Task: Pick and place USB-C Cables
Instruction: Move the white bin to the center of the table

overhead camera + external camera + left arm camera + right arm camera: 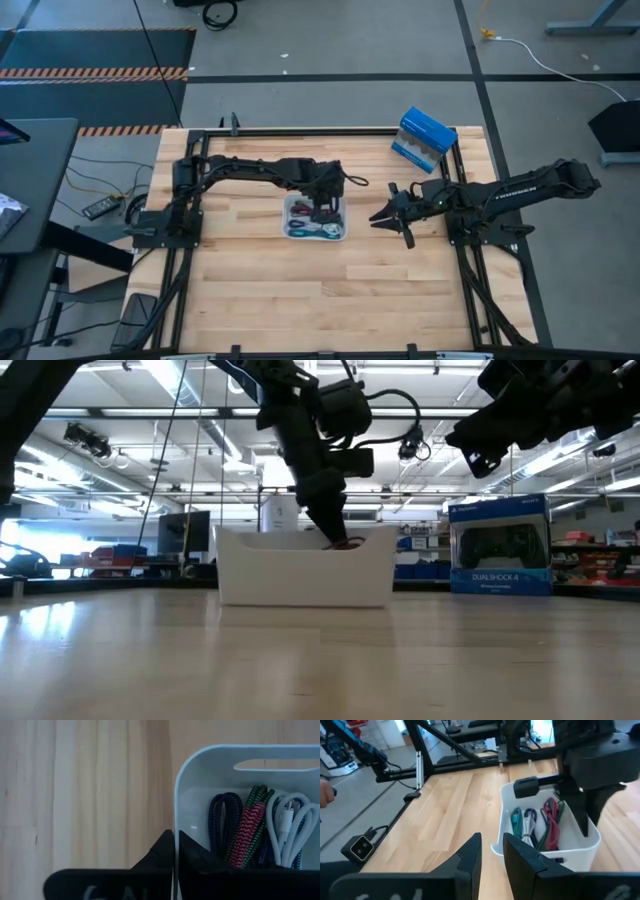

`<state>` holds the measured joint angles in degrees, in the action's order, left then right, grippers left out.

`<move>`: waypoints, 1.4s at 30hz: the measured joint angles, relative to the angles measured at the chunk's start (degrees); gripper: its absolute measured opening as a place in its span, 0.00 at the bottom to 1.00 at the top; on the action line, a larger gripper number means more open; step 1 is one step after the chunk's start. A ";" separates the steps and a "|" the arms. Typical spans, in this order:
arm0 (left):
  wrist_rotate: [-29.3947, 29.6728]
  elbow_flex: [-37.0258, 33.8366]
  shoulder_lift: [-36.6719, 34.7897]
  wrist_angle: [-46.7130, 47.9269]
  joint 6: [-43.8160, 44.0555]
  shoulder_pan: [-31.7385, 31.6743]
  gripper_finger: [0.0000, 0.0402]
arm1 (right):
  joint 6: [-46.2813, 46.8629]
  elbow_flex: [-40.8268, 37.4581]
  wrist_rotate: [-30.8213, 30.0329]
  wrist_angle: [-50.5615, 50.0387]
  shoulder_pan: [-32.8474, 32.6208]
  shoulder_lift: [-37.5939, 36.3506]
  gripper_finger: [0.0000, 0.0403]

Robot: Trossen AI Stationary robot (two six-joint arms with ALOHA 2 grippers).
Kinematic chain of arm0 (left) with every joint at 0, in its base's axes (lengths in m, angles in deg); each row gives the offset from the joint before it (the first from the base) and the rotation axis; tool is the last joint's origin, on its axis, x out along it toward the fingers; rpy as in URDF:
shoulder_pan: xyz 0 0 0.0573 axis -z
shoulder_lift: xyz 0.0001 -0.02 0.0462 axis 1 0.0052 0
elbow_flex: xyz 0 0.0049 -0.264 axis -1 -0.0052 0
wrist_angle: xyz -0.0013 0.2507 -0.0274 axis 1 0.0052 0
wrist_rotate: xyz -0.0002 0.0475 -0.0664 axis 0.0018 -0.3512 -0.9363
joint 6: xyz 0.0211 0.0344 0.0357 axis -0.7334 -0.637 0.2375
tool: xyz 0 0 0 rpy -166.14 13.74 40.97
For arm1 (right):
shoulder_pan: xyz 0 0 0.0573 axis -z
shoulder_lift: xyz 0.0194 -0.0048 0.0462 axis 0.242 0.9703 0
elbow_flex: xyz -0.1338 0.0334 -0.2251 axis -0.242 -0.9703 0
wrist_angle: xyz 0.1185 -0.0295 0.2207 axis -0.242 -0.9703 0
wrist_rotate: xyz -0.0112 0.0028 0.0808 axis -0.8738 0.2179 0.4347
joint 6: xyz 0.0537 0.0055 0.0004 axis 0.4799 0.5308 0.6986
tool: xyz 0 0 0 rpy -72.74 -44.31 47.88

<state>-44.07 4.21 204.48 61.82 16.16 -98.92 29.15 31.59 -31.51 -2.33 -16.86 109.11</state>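
A white tray [291,232] sits mid-table and holds several USB-C cable bundles [250,827]: purple, green, maroon, white and teal, lying side by side on its floor [540,827]. My left gripper [174,851] is shut and reaches down from above at the tray's far wall [592,822]. In the low view its tip [338,538] dips behind the tray's rim. No cable shows between its fingers. My right gripper [492,851] is open and empty. It hovers above the table to the right of the tray [385,215]. My left gripper's shut fingertips [162,852] stand right at the tray's wall [176,820], pointing down from above. I cannot tell whether they touch the wall or a cable. No cable shows between them.
A blue-and-white controller box [425,140] stands near the table's far right corner, behind my right arm. Bare wood lies along the near side of the table [320,300] and to the left of the tray [100,795]. Black frame rails run along the left and right table edges.
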 joint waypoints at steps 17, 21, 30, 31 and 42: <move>-3.34 0.02 0.92 -2.35 2.04 -1.87 0.02 | -2.12 0.00 0.00 0.25 -0.02 0.00 0.21; -4.30 0.02 2.15 -3.17 2.01 -1.60 0.02 | -1.77 0.00 -0.02 0.21 -0.02 0.00 0.21; -3.17 0.11 2.76 -3.54 1.97 -1.64 0.03 | -1.68 0.00 -0.02 0.17 -0.02 0.00 0.21; -3.24 0.11 2.76 -3.55 1.95 -1.77 0.03 | -1.68 0.00 -0.02 0.24 -0.02 0.00 0.21; -2.09 0.11 2.87 -5.06 0.48 -2.59 0.03 | -1.64 0.00 -0.02 0.21 -0.02 0.00 0.21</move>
<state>-46.16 4.31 207.34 56.76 16.64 -101.51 27.51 31.59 -31.54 -2.12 -16.88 109.11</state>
